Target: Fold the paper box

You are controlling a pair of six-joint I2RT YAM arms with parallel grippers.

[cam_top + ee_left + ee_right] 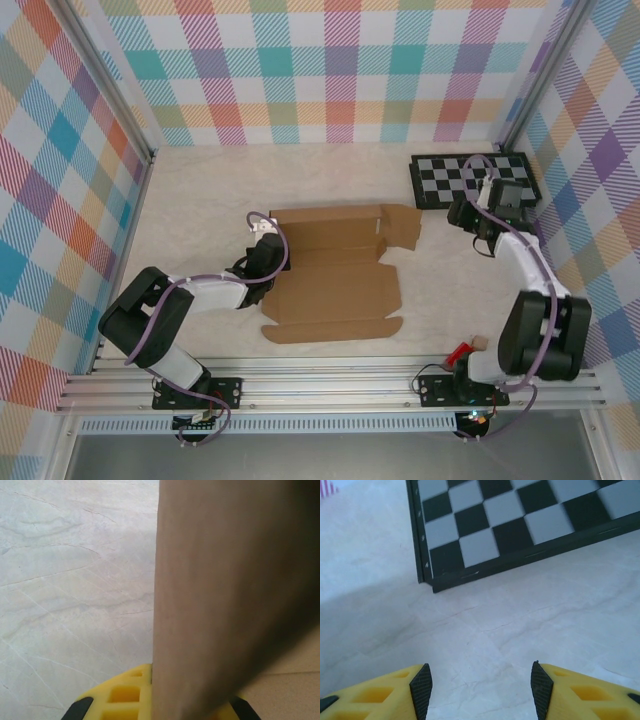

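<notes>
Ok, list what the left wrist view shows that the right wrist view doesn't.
Left wrist: the paper box, a brown flap looming close inside the left gripper. Right wrist: a corner of the checkerboard panel, with the right gripper open above bare table. Shared: that pale marbled surface and yellow fingers at the bottom edge.

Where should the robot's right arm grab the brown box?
Probably the small flap at the far right corner of the box, coming from the right. It juts out sideways toward the open right end effector, which could close over its free edge.
</notes>
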